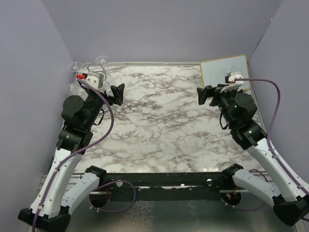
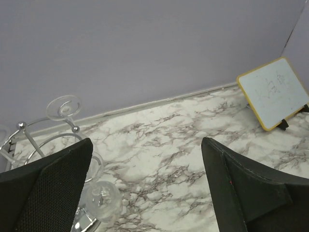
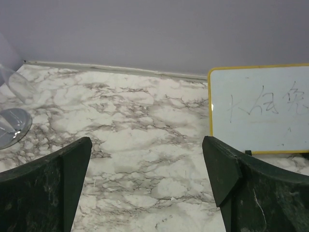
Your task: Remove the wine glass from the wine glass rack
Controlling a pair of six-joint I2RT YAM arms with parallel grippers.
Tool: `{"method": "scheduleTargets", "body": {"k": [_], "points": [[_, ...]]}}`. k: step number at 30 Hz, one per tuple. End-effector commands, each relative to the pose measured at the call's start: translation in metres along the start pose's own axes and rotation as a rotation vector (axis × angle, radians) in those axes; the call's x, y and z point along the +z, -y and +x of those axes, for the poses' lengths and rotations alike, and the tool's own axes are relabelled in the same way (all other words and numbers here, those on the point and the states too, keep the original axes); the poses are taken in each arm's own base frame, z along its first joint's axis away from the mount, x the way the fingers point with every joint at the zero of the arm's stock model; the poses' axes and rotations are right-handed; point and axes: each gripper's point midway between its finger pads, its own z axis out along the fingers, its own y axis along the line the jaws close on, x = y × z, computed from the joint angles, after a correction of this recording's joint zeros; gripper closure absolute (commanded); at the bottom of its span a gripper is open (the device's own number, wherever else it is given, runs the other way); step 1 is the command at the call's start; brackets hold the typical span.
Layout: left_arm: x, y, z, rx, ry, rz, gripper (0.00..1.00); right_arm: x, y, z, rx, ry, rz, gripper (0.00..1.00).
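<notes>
entry, start position. both arms are over the marble table (image 1: 159, 125), nothing in either hand.

left gripper (image 1: 118, 93): released, jaws spread wide, nothing between them. in its wrist view the two black fingers (image 2: 48, 193) frame bare marble. it hovers just beside the rack (image 1: 89, 75), on the rack's right, not touching it.

right gripper (image 1: 205, 94): also released and wide, empty. it sits at the far right, near the small yellow-framed whiteboard (image 1: 225, 72) that stands propped on the table with faint marks on it. well apart from the rack.

rack: chrome wire stand in the far left corner of the table, close to the lilac wall (image 1: 159, 29). from above i count three clear round feet around its top, so several glasses are on it. the left arm's body hides part of the stand in that view.

wine glass (image 2: 63, 107): on the rack, hanging upside down, its round foot resting up on the wire arms between two ball ends. a clear bowl shows lower, beside the left finger; i cannot tell for certain that it belongs to the same stem.

right wrist view, left edge: a tilted clear glass shape above a round mirror-like disc, partly cut off.
</notes>
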Motion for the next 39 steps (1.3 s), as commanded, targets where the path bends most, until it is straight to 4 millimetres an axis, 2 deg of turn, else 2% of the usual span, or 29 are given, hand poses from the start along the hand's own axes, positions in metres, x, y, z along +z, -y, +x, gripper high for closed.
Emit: {"method": "scheduleTargets", "body": {"k": [1,5,11,18,24,29,35,39], "points": [[-0.001,-0.014,-0.004,-0.009,0.07,-0.08,0.02,0.013,0.006,0.012,0.093,0.025,0.025,0.01],[-0.002,-0.018,0.008,-0.009,0.075,-0.11,0.02,0.021,0.009,0.034,0.192,-0.007,0.042,0.01],[-0.003,-0.021,0.013,-0.015,0.103,-0.136,0.01,0.028,-0.004,0.06,0.324,-0.075,-0.017,0.01],[-0.006,-0.025,0.008,-0.022,0.147,-0.163,0.01,0.031,-0.055,0.06,0.454,-0.077,-0.306,0.01],[-0.009,-0.031,0.004,-0.027,0.174,-0.202,0.01,0.044,-0.1,0.073,0.664,-0.227,-0.502,0.01],[-0.008,-0.043,0.01,-0.039,0.157,-0.273,0.01,0.059,-0.131,0.091,0.819,-0.37,-0.607,0.0],[0.0,-0.063,0.031,-0.065,0.044,-0.4,0.01,0.066,-0.164,0.098,0.959,-0.457,-0.683,0.08],[0.004,-0.057,0.068,-0.138,-0.133,-0.409,0.01,0.062,-0.166,0.102,0.967,-0.482,-0.675,0.08]]}}
